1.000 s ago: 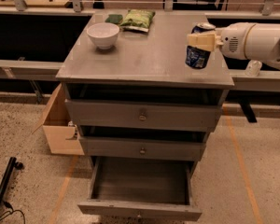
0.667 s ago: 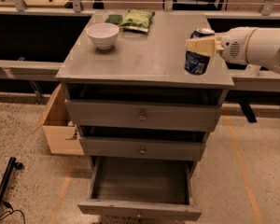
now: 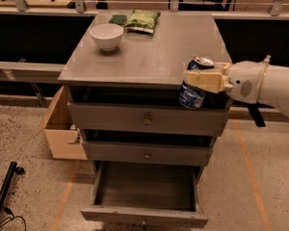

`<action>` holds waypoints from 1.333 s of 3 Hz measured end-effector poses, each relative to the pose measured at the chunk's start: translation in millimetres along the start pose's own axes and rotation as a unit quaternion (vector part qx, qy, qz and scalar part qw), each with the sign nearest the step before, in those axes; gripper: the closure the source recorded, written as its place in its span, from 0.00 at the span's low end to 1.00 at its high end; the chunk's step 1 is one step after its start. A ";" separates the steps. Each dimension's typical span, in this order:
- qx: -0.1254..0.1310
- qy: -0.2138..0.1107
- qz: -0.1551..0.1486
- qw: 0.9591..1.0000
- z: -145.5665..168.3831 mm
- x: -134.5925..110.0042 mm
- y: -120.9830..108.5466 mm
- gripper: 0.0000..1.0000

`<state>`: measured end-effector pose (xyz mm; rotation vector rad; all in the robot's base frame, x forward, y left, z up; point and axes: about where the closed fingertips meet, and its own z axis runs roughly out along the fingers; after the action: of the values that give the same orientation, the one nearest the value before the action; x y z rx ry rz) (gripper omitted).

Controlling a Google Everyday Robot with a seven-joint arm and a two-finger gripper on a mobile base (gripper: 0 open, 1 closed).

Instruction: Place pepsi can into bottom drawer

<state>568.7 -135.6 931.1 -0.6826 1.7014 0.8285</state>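
Observation:
The pepsi can (image 3: 191, 94) is dark blue with a silver top. My gripper (image 3: 201, 81) is shut on it, its cream fingers (image 3: 204, 80) wrapped across the can's upper half. The white arm comes in from the right. The can hangs in the air just past the front edge of the cabinet top, in front of the top drawer's right end, slightly tilted. The bottom drawer (image 3: 143, 214) is pulled open below, a shallow grey tray with nothing in it. It lies down and to the left of the can.
A white bowl (image 3: 106, 35) and a green snack bag (image 3: 142, 20) sit at the back of the grey cabinet top (image 3: 144, 57). The two upper drawers (image 3: 147, 119) are shut. A cardboard box (image 3: 62, 134) stands at the cabinet's left. A black stand leg lies on the floor at lower left.
My gripper has carried the can forward and down, from over the cabinet top's right side to just off its front edge.

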 end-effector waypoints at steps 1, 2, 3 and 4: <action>-0.036 -0.015 -0.054 0.998 14.3 43.4 49.6 1.00; -0.015 -0.024 -0.115 0.993 31.9 74.8 60.9 1.00; -0.016 -0.024 -0.114 0.993 31.9 74.8 60.9 1.00; -0.025 -0.028 -0.112 0.993 43.7 97.2 68.3 1.00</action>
<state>514.5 -63.5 842.2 -0.8592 1.5255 0.7267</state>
